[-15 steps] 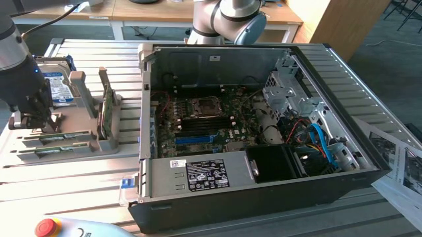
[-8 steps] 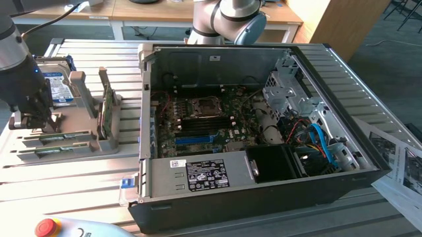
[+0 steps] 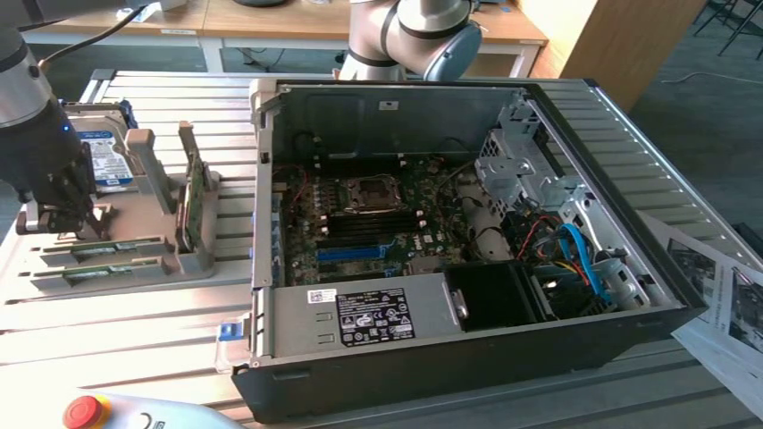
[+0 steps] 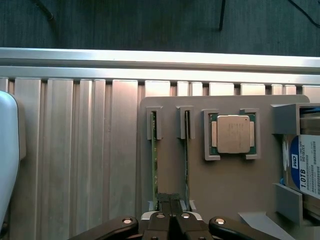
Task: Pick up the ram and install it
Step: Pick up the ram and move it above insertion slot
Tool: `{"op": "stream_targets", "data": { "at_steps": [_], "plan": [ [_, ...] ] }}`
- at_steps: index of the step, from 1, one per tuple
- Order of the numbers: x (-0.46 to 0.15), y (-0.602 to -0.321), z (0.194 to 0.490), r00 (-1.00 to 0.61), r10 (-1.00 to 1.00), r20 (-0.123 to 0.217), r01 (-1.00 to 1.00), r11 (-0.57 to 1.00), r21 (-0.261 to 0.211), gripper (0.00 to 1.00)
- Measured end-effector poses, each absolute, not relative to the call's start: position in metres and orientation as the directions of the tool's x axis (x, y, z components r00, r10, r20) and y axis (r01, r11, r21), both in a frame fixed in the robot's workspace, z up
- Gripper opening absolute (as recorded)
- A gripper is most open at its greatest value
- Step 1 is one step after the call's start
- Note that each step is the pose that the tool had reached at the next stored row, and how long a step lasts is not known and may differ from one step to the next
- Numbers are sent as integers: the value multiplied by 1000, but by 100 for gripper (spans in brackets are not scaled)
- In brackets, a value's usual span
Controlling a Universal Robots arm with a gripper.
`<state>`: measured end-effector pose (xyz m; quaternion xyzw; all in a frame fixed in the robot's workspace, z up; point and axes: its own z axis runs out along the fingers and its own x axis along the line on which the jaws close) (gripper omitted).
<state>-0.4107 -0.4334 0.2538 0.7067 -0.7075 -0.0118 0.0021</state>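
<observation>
the claw is pressed together, gripping nothing, poised over the grey tray between the ram and a second stick. both stand on edge in slots, probably so the top edge offers itself for pinching. the open computer case waits on the surface.

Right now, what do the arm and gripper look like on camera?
The arm is silver-grey tubing with a rounded pale-blue joint cap; its wrist end is dark, with a black cable nearby. The gripper is a black linkage with shiny round pins.
</observation>
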Motion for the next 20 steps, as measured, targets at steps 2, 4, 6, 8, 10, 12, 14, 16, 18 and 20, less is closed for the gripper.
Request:
{"op": "stream_targets", "data": {
  "at_steps": [2, 4, 6, 8, 10, 12, 14, 16, 18, 20],
  "plan": [
    [-411, -434, 254, -1, -1000, -15, -1000, 1, 20, 11],
    [-411, -434, 254, -1, -1000, -17, -1000, 1, 20, 11],
    [-411, -434, 254, -1, -1000, -19, -1000, 1, 20, 11],
    [-411, -434, 254, -1, -1000, -19, -1000, 1, 20, 11],
    [-411, -434, 254, -1, -1000, -19, -1000, 1, 20, 11],
    [-411, -435, 254, -1, -1000, -20, -1000, 1, 21, 11],
    [-411, -435, 254, -1, -1000, -19, -1000, 1, 24, 11],
    [-410, -435, 254, -1, -1000, -20, -1000, 1, 26, 11],
    [-410, -435, 254, -1, -1000, -20, -1000, 1, 27, 11],
    [-410, -435, 254, -1, -1000, -20, -1000, 1, 27, 11]
  ]
}}
